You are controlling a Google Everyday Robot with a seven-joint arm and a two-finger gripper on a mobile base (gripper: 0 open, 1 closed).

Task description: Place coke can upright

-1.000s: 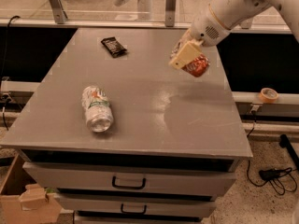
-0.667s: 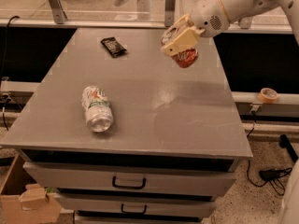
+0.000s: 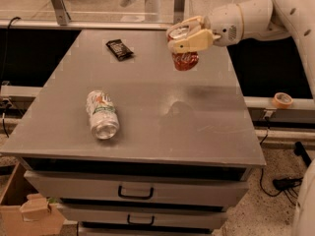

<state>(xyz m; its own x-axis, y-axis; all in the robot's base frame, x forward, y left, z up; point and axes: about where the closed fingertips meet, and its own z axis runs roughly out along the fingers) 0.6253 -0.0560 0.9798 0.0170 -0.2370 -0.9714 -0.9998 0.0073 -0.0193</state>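
Camera view: the only one I have. It looks down over the table (image 3: 206,122) from its front edge, where the drawers (image 3: 135,191) are.
My gripper (image 3: 173,39): it is above the far right part of the table, reaching in from the table's right side on my white arm.
My jaws: clamped on the coke can (image 3: 185,60), one cream finger on each side of its upper half.
Coke can: in my grip and off the table. The silver top points up and slightly left, and the red body hangs below my fingers.
Why I hold it high: gripping near the top leaves the base free, so the base can meet the table first.
Height: a dim shadow lies on the tabletop nearer the front than the can, so I judge there is clear air under it.
Tilt: the can is close to upright but leans a little. I judge it needs squaring before it goes down, or it may tip.
Other can (image 3: 102,114): a silver-white one lies on its side on the left front part of the table, well away from my gripper. It is not my job.
Dark packet (image 3: 119,49): it lies flat on the far left part of the table, apart from the spot below me.
Tape roll (image 3: 282,100): it sits on the rail just beyond the table's right edge, off the tabletop.
Cardboard box (image 3: 29,210): it is on the floor below the table's front left corner.
Step in hand: I judge the can is lifted and turned, and lowering and release are not yet done.
Landing spot: the bare grey surface under the can looks flat and free.
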